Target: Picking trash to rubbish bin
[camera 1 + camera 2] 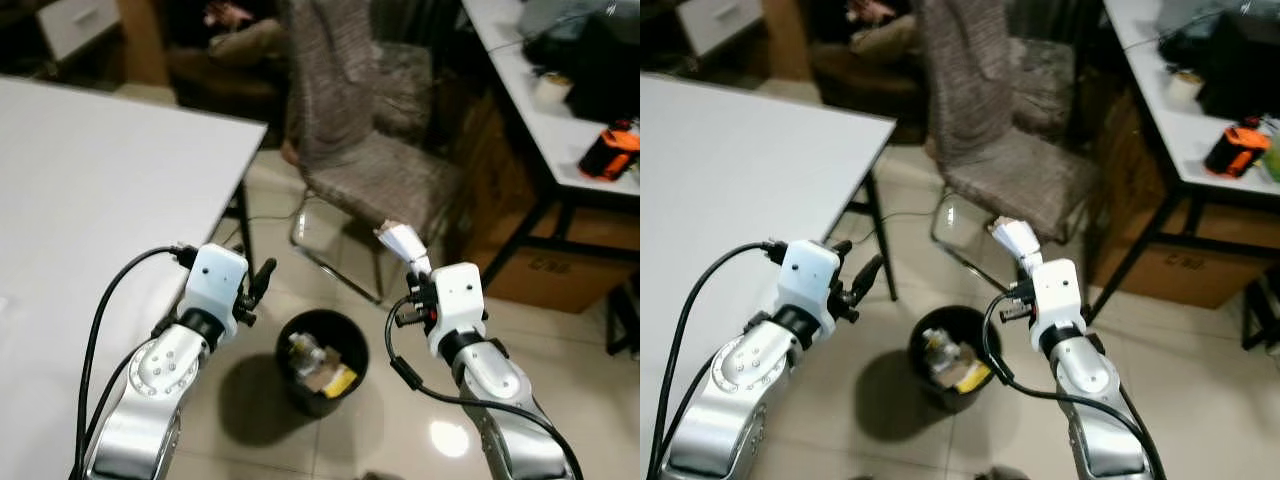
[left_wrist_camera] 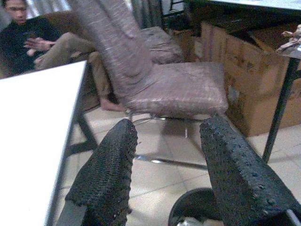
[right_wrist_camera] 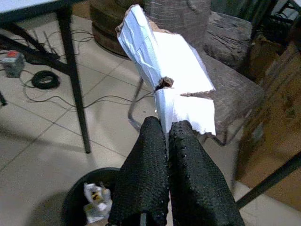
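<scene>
Pinched between the pressed-together fingers of the right gripper [image 3: 165, 141] is a torn white paper scrap [image 3: 176, 80] – it stands up above the fingertips, held in the air just beyond and to the right of the black rubbish bin [image 1: 322, 361]. That bin sits on the tiled floor [image 1: 420, 420] between the two arms and already holds crumpled wrappers (one yellow). Left gripper [image 2: 167, 155] hovers near the bin's left side with its fingers spread and nothing between them. White table [image 1: 90, 190] has its edge just left of that arm – open floor lies around the bin. Beyond stands a grey fabric chair [image 1: 370, 150], and a cardboard box [image 1: 545, 270] whose printing is too blurred to read.
</scene>
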Robot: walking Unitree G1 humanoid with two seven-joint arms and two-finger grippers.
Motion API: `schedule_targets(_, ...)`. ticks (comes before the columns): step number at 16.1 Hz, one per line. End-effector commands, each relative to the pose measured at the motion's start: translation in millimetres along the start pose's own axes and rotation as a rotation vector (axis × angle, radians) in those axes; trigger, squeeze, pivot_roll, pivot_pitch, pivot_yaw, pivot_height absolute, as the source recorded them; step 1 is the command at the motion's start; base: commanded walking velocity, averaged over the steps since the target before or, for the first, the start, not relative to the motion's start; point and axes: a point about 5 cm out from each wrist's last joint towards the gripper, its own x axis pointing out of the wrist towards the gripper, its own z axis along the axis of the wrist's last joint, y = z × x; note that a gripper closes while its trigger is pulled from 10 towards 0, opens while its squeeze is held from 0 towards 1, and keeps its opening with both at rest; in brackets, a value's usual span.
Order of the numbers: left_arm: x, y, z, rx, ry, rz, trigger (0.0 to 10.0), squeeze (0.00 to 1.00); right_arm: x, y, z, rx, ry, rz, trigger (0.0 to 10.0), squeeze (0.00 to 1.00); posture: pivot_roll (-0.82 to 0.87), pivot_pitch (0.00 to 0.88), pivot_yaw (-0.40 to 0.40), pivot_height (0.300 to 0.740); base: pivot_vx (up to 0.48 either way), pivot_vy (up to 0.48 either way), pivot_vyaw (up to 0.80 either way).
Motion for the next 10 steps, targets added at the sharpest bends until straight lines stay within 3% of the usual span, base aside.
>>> schedule_targets(1,1.3,-7.6,3,-0.005,-0.01,-0.034,10.0,0.0,-1.0,-4.8,-5,-0.003,0.031,0.012,10.0,0.0,-0.04,0.116,-0.054,0.74,0.39,0.0,0.0)
schedule_targets(3,-1.6,-10.8,-1,-0.016,0.003,-0.048,10.0,0.0,-0.2,2.8,-16,-0.043,0.102,0.099,10.0,0.0,-0.05,0.132,-0.053,0.74,0.39,0.0,0.0)
schedule_targets(6,-5.1,-13.3,-6,-0.023,0.034,-0.061,10.0,0.0,6.2,5.0,-31,-0.039,0.143,0.124,10.0,0.0,-0.06,0.152,-0.056,0.74,0.384,0.0,0.0)
schedule_targets(10,-19.4,-15.8,-15,-0.009,0.088,-0.112,10.0,0.0,22.3,13.5,-50,-0.064,0.192,0.208,10.0,0.0,-0.04,0.211,-0.069,0.74,0.0,0.0,0.0)
